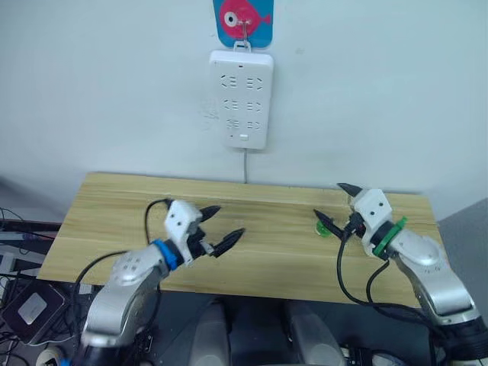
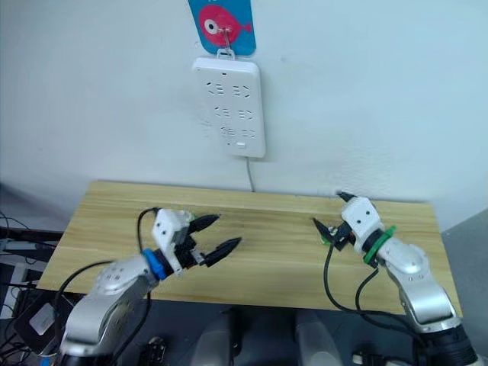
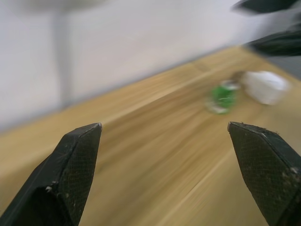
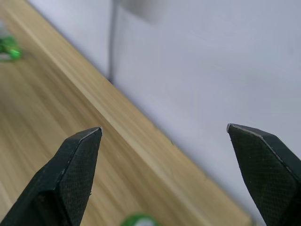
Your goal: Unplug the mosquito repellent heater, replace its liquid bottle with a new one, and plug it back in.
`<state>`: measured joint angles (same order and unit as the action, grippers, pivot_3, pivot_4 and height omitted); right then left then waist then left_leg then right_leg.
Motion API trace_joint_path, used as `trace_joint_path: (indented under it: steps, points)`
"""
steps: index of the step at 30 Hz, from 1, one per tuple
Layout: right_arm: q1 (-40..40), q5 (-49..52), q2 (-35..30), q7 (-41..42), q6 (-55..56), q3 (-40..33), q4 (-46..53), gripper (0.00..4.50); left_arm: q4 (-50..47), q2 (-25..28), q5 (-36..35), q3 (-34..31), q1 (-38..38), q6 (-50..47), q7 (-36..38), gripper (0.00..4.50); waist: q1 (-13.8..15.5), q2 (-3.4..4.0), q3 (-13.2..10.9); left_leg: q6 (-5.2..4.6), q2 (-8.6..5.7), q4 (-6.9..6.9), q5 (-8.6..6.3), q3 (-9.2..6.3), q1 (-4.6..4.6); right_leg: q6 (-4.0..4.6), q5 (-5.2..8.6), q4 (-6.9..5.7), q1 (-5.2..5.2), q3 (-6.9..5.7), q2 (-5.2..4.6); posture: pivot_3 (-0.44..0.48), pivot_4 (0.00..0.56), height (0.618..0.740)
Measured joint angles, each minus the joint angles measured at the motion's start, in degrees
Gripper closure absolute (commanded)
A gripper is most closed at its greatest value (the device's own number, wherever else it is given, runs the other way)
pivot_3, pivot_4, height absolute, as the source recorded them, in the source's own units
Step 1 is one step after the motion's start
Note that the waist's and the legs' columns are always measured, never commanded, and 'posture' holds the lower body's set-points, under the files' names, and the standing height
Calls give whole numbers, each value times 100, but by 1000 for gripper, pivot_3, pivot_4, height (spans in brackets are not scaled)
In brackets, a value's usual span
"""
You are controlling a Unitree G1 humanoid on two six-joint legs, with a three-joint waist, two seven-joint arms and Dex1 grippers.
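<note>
A small green bottle (image 1: 325,229) lies on the wooden table (image 1: 114,213) at the right. Beside it the left wrist view shows a blurred white rounded thing (image 3: 265,87), which looks like the mosquito repellent heater. My right gripper (image 1: 329,200) hovers open just above the bottle, holding nothing. My left gripper (image 1: 229,219) is open and empty over the table's left-middle, well apart from the bottle. In the right wrist view one green thing (image 4: 138,220) sits near my right gripper and a second green thing (image 4: 7,47) lies farther along the table.
A long white power strip (image 1: 242,99) hangs on the wall above the table's middle, its sockets bare, under a pink fish hook. Its cable (image 1: 245,166) drops behind the table's back edge. Cables and a box lie on the floor at the left.
</note>
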<state>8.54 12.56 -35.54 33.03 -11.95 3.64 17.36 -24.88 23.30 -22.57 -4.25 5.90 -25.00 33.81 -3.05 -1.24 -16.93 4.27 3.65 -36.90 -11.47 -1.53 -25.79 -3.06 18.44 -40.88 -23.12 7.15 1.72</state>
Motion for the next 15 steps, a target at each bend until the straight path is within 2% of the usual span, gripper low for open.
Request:
trace_joint_path:
  steps: [5,8,11,15]
  points:
    - [642,586,-214,1041,-744,277,230,63,-648,-690,370,-322,980,-60,-1306,0,96,-25,-32,0,-1,-2,0,-7,2,0,0,0,4,-3,0,46,338,740]
    - [1037,717,-212,1450,-938,449,219,63,-694,-969,666,-517,1356,109,-1846,0,134,-38,-55,0,-2,0,0,-4,2,-1,1,4,3,-2,0,61,340,740]
    - [1322,823,-139,1815,-1083,648,116,63,-342,-1111,851,-561,1351,471,-2061,0,157,-42,-73,0,-3,3,0,-4,2,0,0,7,2,-4,0,70,341,740]
    - [1565,786,189,2002,-1099,1054,17,63,806,-1168,1036,-532,758,1202,-2043,0,191,-43,-80,0,-4,4,0,-6,0,0,0,7,0,-9,0,71,339,740]
